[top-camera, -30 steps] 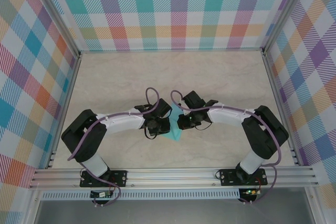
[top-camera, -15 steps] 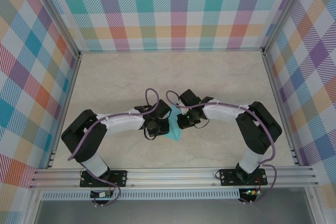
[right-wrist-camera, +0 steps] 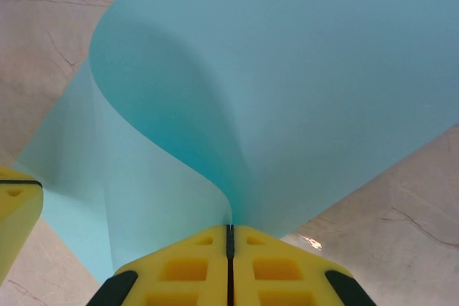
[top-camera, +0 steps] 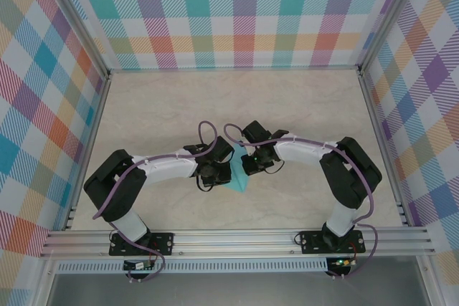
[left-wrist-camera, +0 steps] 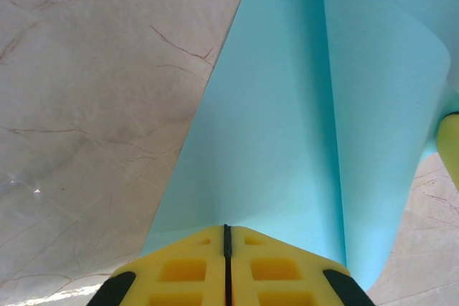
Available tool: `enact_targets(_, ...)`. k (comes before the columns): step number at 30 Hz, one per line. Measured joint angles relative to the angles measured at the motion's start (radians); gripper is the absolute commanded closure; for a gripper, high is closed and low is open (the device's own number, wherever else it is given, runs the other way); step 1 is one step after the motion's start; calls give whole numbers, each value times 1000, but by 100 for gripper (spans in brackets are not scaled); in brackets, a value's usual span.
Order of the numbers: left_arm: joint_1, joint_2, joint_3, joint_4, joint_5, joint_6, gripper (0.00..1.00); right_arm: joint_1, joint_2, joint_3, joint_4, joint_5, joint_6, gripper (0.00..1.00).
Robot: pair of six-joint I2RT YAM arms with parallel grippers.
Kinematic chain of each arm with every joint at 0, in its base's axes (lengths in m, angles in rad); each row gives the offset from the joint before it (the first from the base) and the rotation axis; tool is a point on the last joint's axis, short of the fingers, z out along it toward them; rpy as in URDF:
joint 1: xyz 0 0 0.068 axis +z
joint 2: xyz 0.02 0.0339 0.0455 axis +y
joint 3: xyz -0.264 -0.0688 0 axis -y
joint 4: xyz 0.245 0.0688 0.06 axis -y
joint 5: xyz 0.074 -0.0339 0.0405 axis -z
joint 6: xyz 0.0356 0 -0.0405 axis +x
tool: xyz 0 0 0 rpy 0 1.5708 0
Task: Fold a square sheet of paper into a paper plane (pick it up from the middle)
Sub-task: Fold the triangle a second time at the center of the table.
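The left claw (top-camera: 222, 170) was closed on the left edge of the square sheet of paper (top-camera: 237, 177), which sat at the middle of the pale marbled surface (top-camera: 165, 105), between the two claws. From above, the sheet showed as a small teal patch with one pointed corner toward the near edge; the black claw bodies covered most of it. The right claw (top-camera: 248, 165) pinched the sheet's opposite edge, its jaws equally narrow.

The left wrist camera gave what the top view could not. The yellow pads of the left claw (left-wrist-camera: 226, 230) met with the paper (left-wrist-camera: 287, 120) rising from the seam, plain and smooth, and one straight crease ran up it right of centre. The right margin curled over beside a yellow pad of the other claw (left-wrist-camera: 450, 150). The veined surface (left-wrist-camera: 86, 91) lay behind it.

The right wrist camera showed the right claw (right-wrist-camera: 229, 228) shut on the same sheet (right-wrist-camera: 301, 69), which bowed upward in a soft hump (no hard fold there). The left claw's pad (right-wrist-camera: 14, 214) touched its far corner. Whether the paper touched the surface, I could not tell.
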Motion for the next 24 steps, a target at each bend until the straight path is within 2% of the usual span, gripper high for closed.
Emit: enact_targets(24, 0, 18, -1, 0, 1, 0, 93, 0, 28, 5, -6, 6, 0, 92)
